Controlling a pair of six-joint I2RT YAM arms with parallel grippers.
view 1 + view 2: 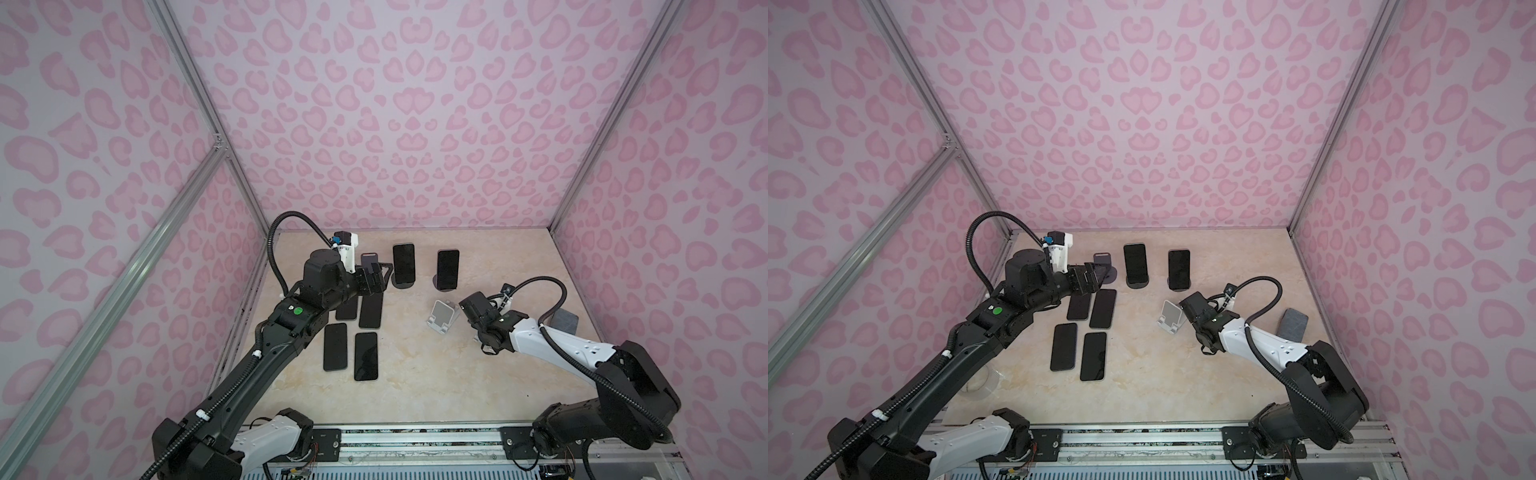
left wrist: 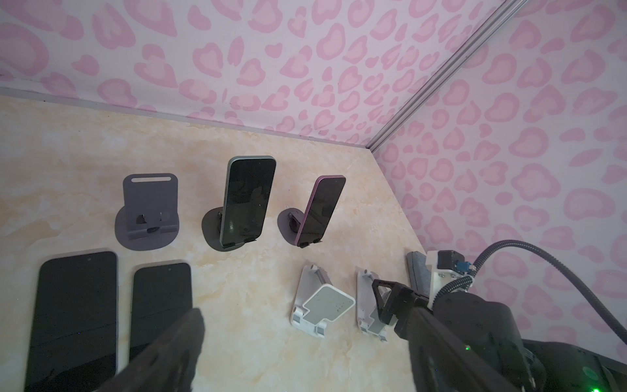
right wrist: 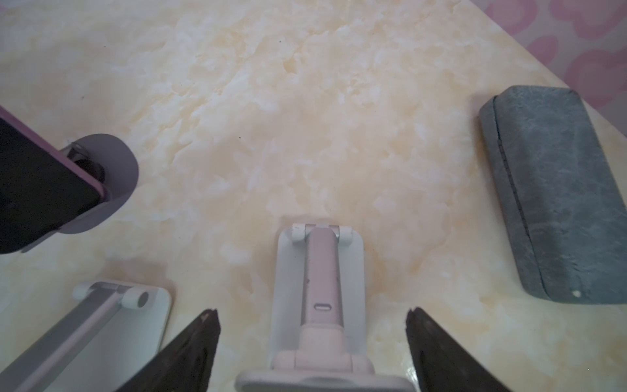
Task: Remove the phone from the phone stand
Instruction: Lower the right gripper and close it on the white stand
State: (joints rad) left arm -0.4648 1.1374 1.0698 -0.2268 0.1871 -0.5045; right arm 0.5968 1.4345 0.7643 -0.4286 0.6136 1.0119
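Six phones counted. Two upright at the far middle, a teal-edged phone (image 1: 404, 262) and, to its right, a purple-edged phone (image 1: 448, 268), propped one apiece on dark round-based stands (image 2: 213, 234). Four flat phones (image 1: 366, 356) face up on the table (image 1: 415, 386), left of centre (a nearer pair, a farther pair).

Five stands: those two, an empty grey stand (image 2: 149, 210) at the far left, a white folding stand (image 1: 442, 316) right of centre, and a second white stand (image 3: 319, 271) just beside it. One grey case (image 3: 556, 190) by the right wall.

Left gripper (image 1: 376, 280) spread wide, holding nothing, over the farther flat pair, partly masking the empty grey stand in both top views; one phone of that pair half under the arm. Right gripper (image 3: 311, 312) spread as well, fingers (image 3: 200, 339) either side of the second white stand, not touching it and hiding it from above. Purple-edged phone cut off at the edge of the right wrist view.
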